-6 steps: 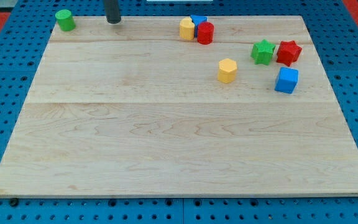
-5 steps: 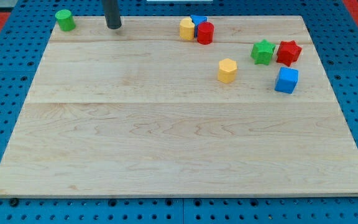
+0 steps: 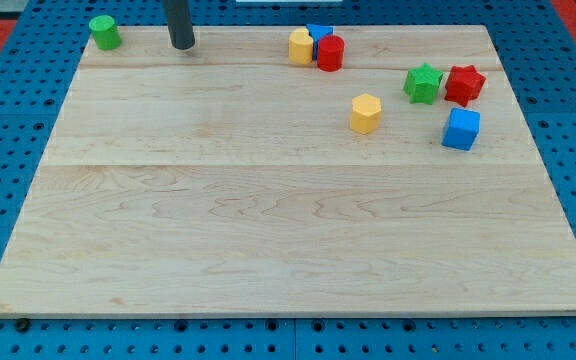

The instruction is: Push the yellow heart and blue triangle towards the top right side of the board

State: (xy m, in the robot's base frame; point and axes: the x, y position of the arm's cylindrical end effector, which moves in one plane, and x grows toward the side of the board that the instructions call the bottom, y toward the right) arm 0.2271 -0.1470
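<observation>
Eight blocks (image 3: 365, 113), perhaps; one rod (image 3: 181, 24).

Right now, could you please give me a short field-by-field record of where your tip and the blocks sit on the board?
tip: my tip, near the view's top edge, left of centre
nearest block: green cylinder, to the tip's left, apart
task cluster: yellow heart, blue triangle and red cylinder, packed together at top centre
right group: green star, red star, blue cube, yellow hexagon
contact: none
</observation>
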